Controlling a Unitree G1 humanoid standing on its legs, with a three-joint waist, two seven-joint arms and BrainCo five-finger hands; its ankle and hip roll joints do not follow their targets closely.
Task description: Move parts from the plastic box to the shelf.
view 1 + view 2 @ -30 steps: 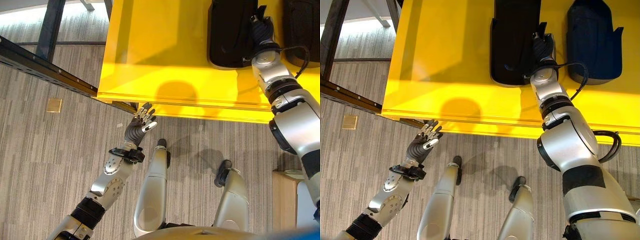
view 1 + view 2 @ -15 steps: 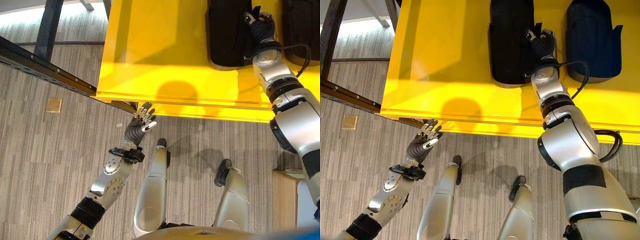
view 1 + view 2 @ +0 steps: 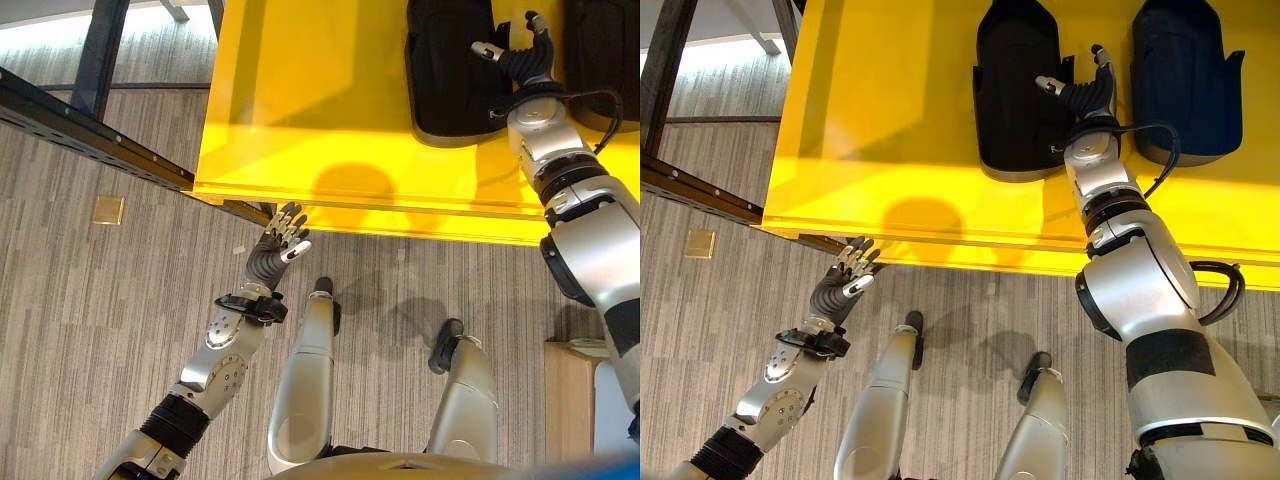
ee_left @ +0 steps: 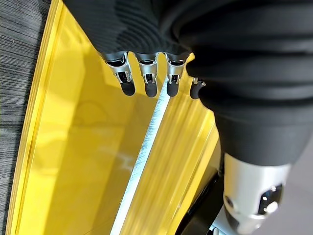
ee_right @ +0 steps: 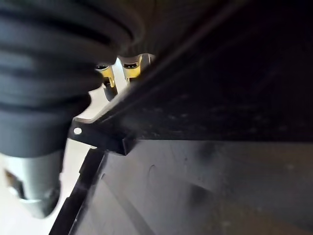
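We are seeing two black parts lying on the yellow shelf point(image 3: 890, 130), both toward its far edge and right of its middle. The left part point(image 3: 1015, 95) is lying with its long axis running from the near edge toward the far edge, its narrower rounded end pointing away from the robot and its broad end facing the near edge. The right part point(image 3: 1185, 85) is lying parallel to it, well apart, pointing the same way.

The right arm is reaching over the near edge of the shelf and up between the two parts. The right hand point(image 3: 1087, 92) is sitting just beside the left part's right flank, level with its middle. Its fingers point(image 3: 1102, 55) are standing straight and spread, pointing toward the far edge, while the thumb point(image 3: 1048, 84) is stretching out sideways over the left part. We are not able to tell whether the thumb is touching it; nothing is being pinched. In the right wrist view, a dark part surface point(image 5: 205, 161) is lying very close beside that hand.

The left hand point(image 3: 278, 245) is hanging over the grey striped floor point(image 3: 90, 320), just below the shelf's near edge and toward its left corner. Its fingers point(image 4: 148, 78) are relaxed, slightly parted and empty, pointing at the yellow edge.
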